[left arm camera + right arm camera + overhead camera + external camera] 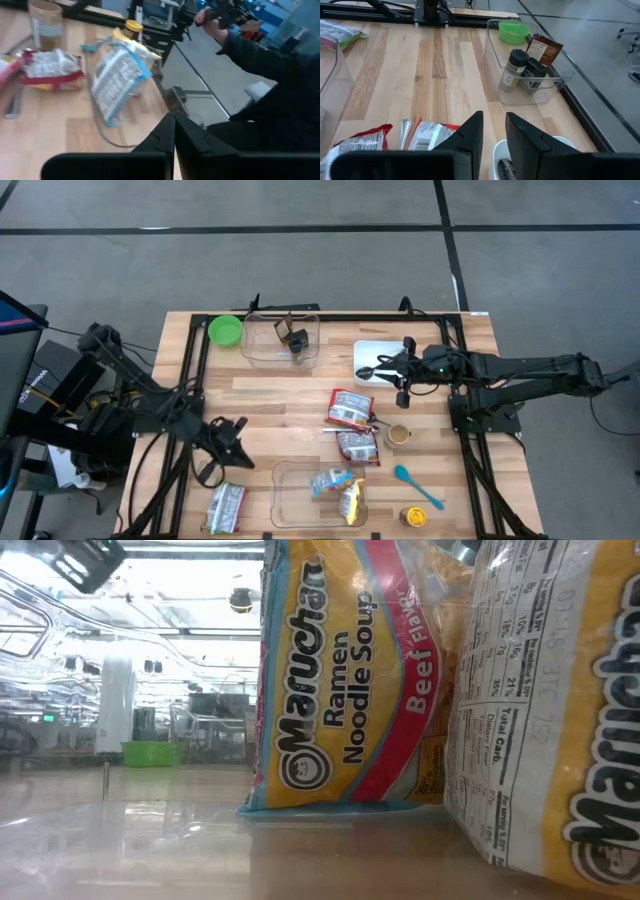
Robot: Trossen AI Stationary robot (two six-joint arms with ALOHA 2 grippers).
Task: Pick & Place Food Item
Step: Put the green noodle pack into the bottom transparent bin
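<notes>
Two red ramen packets (348, 408) (358, 446) lie flat on the table's middle. Blue-edged ramen packets (331, 480) (120, 75) stand in the near clear bin (290, 498); in the low view they fill the picture's right part. Another packet (227, 508) lies at the near left. My left gripper (238, 428) (175, 131) hovers shut and holding nothing, left of the near bin. My right gripper (378, 368) (494, 131) hangs over the white plate (372, 350) at the far right, its fingers a narrow gap apart with nothing between them.
A far clear bin (280, 338) (530, 70) holds a spice jar and dark packets, with a green bowl (225, 330) beside it. A cup (399, 434), a blue spoon (417, 487) and a yellow-lidded jar (414, 517) sit near right. A person's dark sleeve (260, 55) shows beyond the table.
</notes>
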